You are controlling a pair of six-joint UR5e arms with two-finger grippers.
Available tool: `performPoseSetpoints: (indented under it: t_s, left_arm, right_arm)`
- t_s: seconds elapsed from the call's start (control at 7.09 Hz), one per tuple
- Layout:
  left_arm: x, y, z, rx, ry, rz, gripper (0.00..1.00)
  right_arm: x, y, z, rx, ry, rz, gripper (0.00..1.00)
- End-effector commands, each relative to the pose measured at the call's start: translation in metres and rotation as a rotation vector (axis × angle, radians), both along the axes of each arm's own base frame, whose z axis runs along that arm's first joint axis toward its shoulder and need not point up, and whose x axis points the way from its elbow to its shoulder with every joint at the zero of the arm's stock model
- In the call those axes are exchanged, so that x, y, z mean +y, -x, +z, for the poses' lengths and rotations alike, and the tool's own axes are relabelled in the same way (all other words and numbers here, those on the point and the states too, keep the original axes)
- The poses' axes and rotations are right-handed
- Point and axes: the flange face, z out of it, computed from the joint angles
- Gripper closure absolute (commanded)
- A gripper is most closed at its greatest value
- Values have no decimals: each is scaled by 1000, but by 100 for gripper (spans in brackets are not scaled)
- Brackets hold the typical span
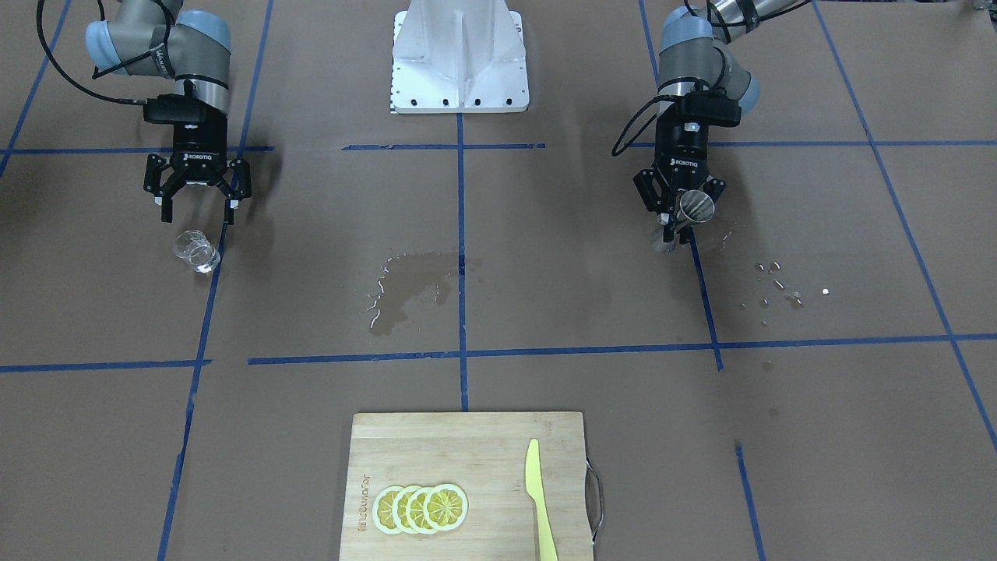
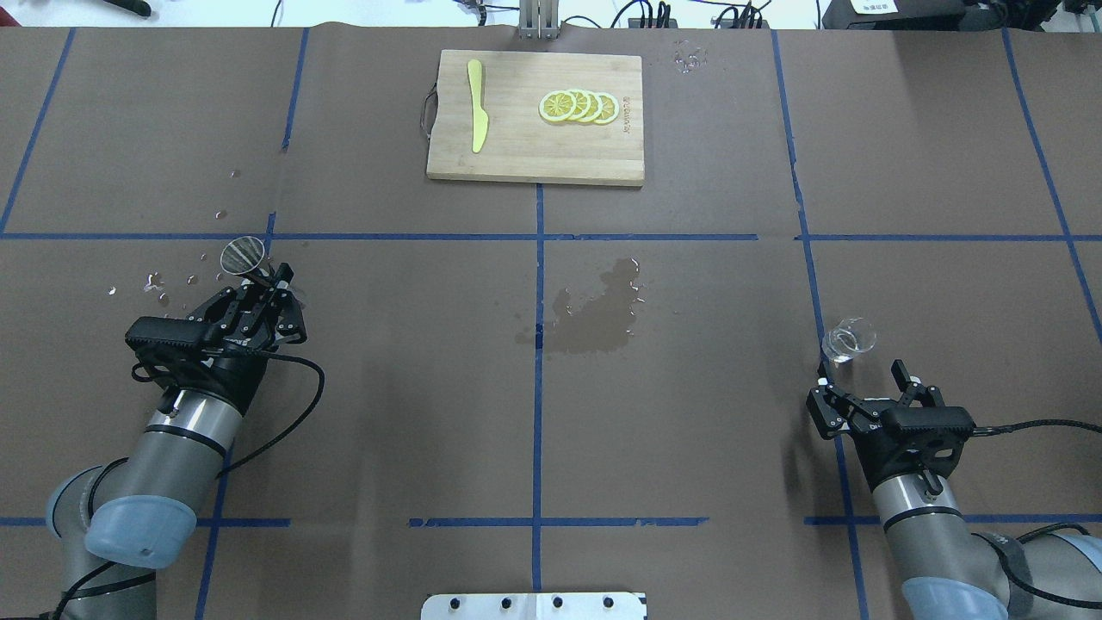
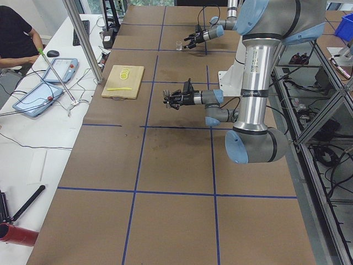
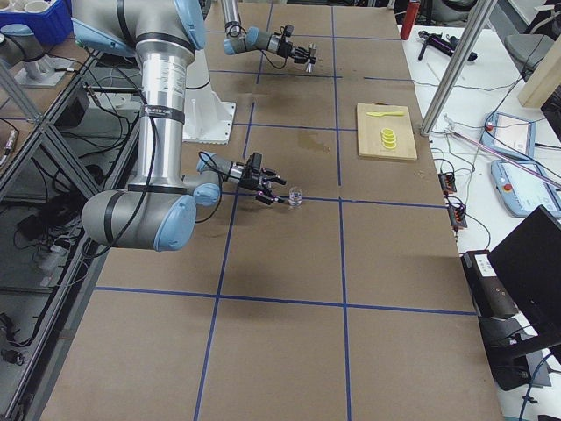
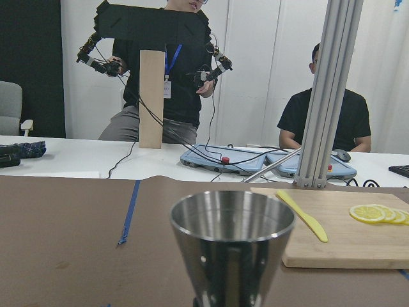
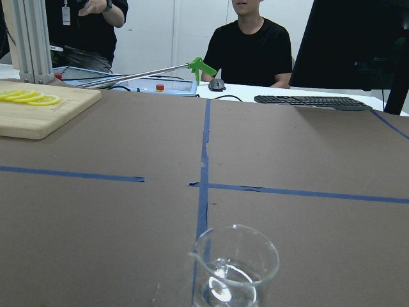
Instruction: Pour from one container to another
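Brown surface has the glass just ahead of the wide right hand; the left hand holds the jigger.

Two silver-grey tubular arms with pale blue joint caps, the left arm at the frame's upper right and the right arm at upper left, are wearing black wrist boxes and trailing looped black cables. The black left gripper and right gripper are showing white ROBOTIQ lettering, while the white base plate at top centre is displaying a row of dark screws.
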Motion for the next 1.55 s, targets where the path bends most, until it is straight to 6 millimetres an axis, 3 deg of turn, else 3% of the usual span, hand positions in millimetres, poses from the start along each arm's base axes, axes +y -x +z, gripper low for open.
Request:
performPoseSetpoints:
  t_s: [0.0, 0.42, 1.41]
  left_arm:
    - [0, 0, 0, -1, 0, 0, 100]
    - [0, 0, 0, 0, 0, -1, 100]
    - [0, 0, 2, -1, 0, -5, 100]
  right_arm:
    - [-16, 16, 4, 0, 6, 29, 2]
    - [-20, 24, 10, 7, 11, 33, 4]
    - [-36, 16, 24, 39, 23, 60, 12]
